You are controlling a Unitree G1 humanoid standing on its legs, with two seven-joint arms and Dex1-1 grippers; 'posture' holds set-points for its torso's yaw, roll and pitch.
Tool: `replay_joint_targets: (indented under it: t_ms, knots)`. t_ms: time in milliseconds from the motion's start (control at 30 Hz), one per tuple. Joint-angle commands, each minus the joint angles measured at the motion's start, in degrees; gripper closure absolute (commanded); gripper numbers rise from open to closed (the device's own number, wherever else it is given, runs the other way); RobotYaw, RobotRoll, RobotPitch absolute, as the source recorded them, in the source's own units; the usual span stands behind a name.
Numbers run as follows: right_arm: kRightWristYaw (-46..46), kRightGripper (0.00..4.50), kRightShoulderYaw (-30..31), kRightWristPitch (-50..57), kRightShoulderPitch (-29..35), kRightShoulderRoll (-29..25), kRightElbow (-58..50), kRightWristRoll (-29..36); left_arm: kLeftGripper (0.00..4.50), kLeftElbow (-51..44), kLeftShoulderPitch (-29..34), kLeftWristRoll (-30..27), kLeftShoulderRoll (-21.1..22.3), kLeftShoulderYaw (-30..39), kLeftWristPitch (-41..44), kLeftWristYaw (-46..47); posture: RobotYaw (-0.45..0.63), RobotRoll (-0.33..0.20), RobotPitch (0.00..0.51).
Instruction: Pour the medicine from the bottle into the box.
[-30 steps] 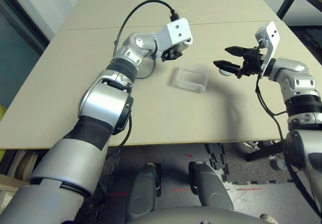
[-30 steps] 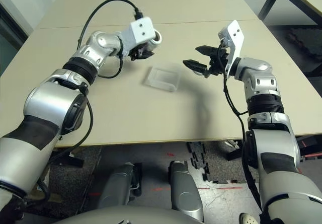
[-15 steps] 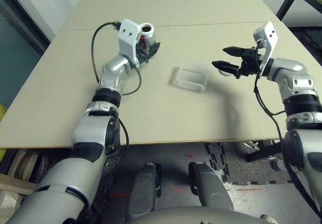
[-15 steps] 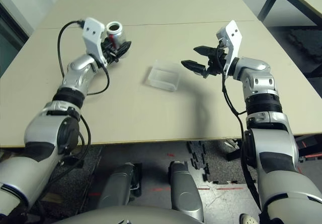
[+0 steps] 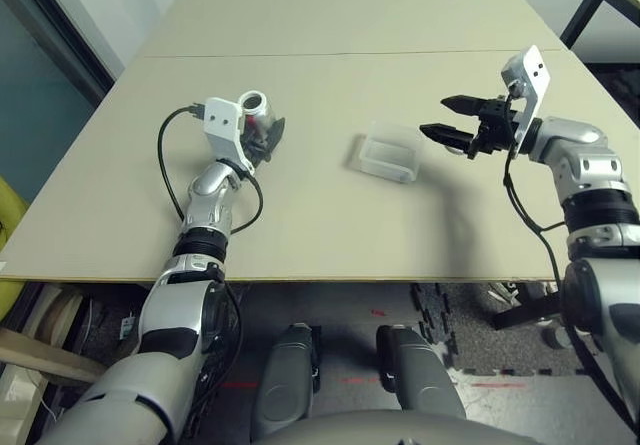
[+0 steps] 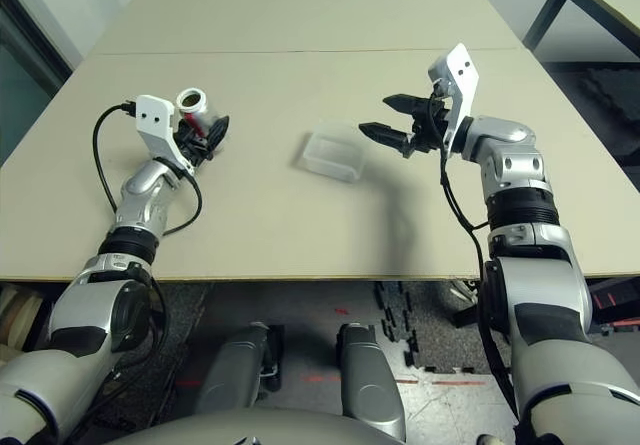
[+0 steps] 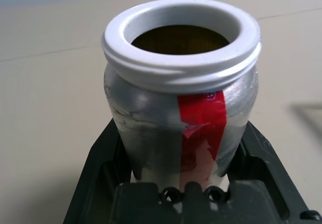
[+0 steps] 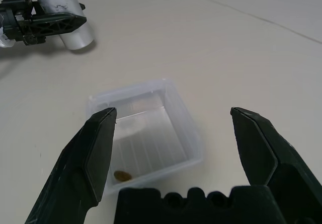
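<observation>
Left pincer [image 7: 183,183]: closed on the small silver-grey cylindrical bottle [image 5: 256,117] with a red label strip and a white threaded neck. The bottle is upright, uncapped, its mouth open upward, low over the beige desk [image 5: 330,225] at the left side.
Box: the shallow square clear plastic box [image 5: 391,155] lies on the desk at about three o'clock from the bottle, well apart from it. One small brown pill [image 8: 122,175] shows inside.
Right pincer [image 5: 447,117]: empty, jaws spread wide, hanging just beside the box at its two o'clock.
Step in hand: judging by the pill and the upright bottle, pouring looks done or paused.
Next move: probably seat the bottle on the desk, then release; or, if pills remain, carry it over the box and tip it.
</observation>
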Motion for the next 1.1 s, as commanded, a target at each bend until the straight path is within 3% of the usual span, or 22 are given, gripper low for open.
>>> replay_joint_targets:
  t_ms: [33,367,533,600,867,1100]
  knots:
    - [2.2,0.00,1.3,0.0,0.6,-1.0,-1.3,-0.3,1.82,2.1,0.6,-0.6,0.5,-0.2,1.2,0.1,-0.01,0.000,0.125]
    - [6.8,0.00,3.1,-1.2,1.2,-2.1,-2.7,-0.8,1.82,4.5,0.8,-0.1,1.1,-0.9,5.0,0.0,-0.01,0.000,0.132]
    - [7.6,0.00,3.2,-0.6,1.6,-2.2,-3.8,-0.8,0.10,1.9,1.9,-0.7,1.3,-1.0,5.9,-1.0,-0.01,0.000,0.136]
    - [7.8,0.00,3.2,-0.6,1.7,-2.3,-3.9,-0.8,0.05,0.4,2.5,-0.8,1.4,-1.1,6.7,-1.3,-0.01,0.000,0.137]
    - [8.4,0.00,3.2,-1.0,1.5,-2.7,-3.2,-1.1,0.05,-22.2,11.7,-3.4,3.1,-1.6,18.0,-2.5,0.01,0.000,0.147]
    - [7.8,0.00,2.6,-0.9,2.1,-3.4,-3.5,-0.9,0.05,-48.9,26.2,-8.6,5.5,1.1,32.3,0.0,0.03,0.000,0.156]
